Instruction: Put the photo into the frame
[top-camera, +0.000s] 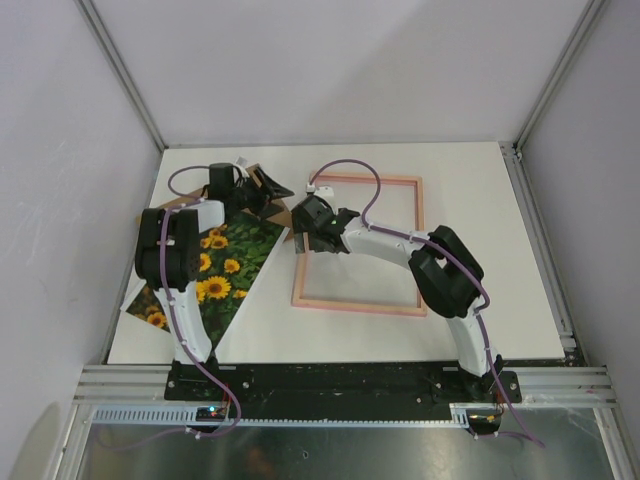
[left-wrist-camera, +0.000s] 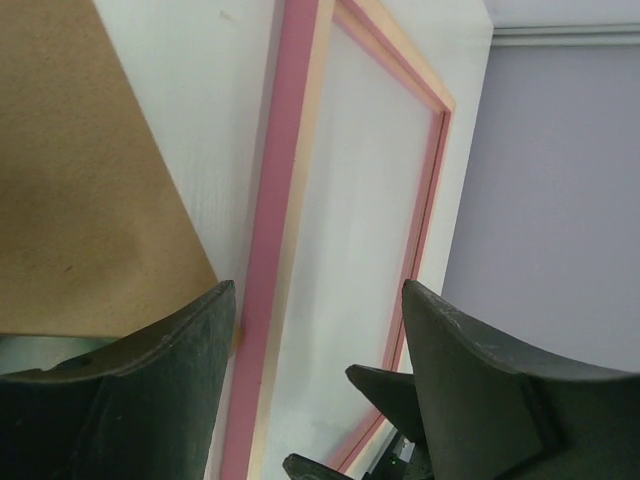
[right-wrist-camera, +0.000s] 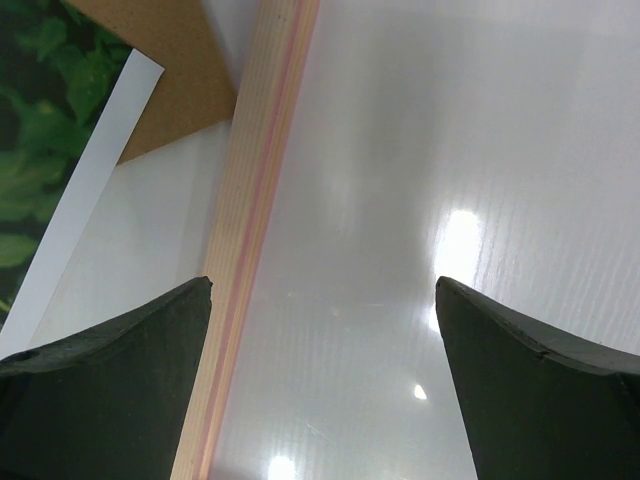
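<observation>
The photo (top-camera: 228, 268), sunflowers on dark green, lies flat at the table's left, partly under my left arm. Its green corner with a white border (right-wrist-camera: 40, 150) shows in the right wrist view. The pink frame (top-camera: 420, 245) lies flat right of centre, a clear, glossy pane inside it. My left gripper (top-camera: 280, 195) hangs open over the brown backing board (left-wrist-camera: 80, 200), pointing at the frame's rail (left-wrist-camera: 285, 200). My right gripper (top-camera: 298, 232) is open low over the frame's left rail (right-wrist-camera: 255, 200), which runs just inside its left finger. Neither holds anything.
The brown backing board (top-camera: 252, 170) lies at the back left, partly beneath the photo. The white table (top-camera: 480, 300) is walled by grey panels on three sides. My right gripper's fingers (left-wrist-camera: 390, 385) show at the bottom of the left wrist view.
</observation>
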